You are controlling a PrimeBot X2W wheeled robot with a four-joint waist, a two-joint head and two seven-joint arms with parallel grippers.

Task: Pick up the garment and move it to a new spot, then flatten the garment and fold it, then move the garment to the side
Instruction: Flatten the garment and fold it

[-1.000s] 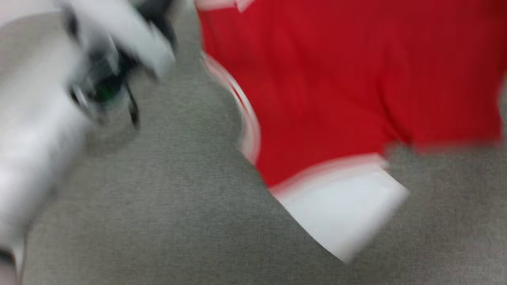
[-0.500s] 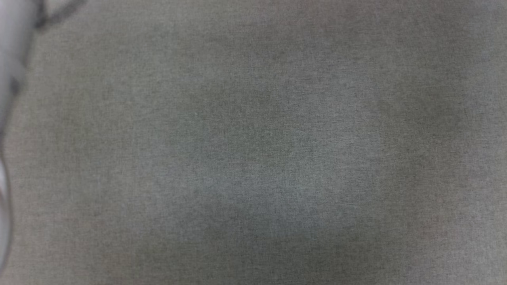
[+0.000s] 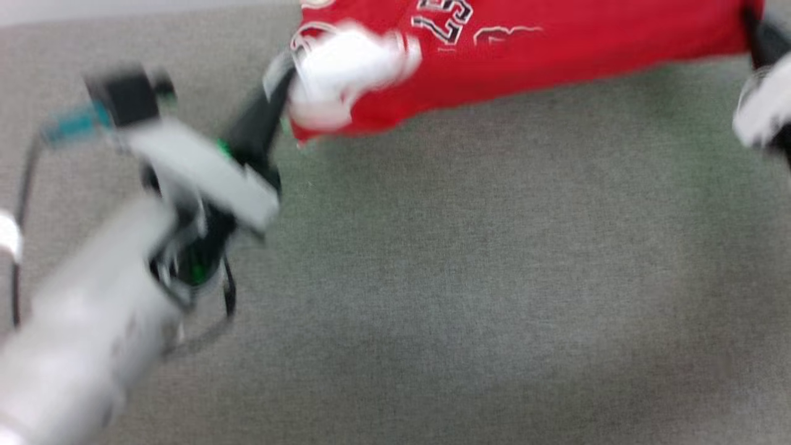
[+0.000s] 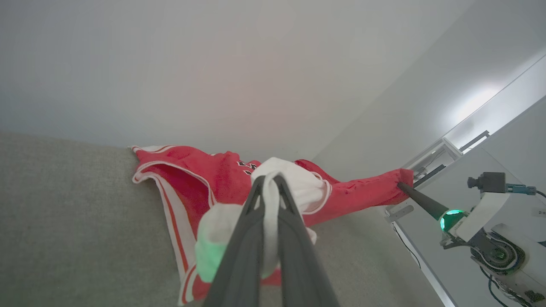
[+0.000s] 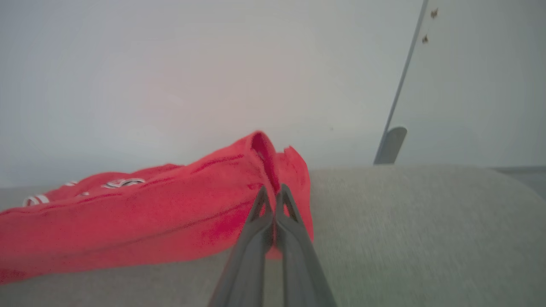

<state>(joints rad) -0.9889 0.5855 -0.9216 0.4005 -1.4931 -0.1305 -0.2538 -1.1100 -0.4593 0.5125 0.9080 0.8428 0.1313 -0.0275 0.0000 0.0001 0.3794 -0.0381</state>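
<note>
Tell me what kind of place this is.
Probably an indoor lab or test room; hard to say more. The work area is a broad grey fabric-covered surface, a plain pale wall stands behind it, and a white door-like panel sits alongside.

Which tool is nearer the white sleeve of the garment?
Left. The left tool is shut on the white sleeve itself; the right tool pinches a red edge of the garment at the opposite end.
</note>
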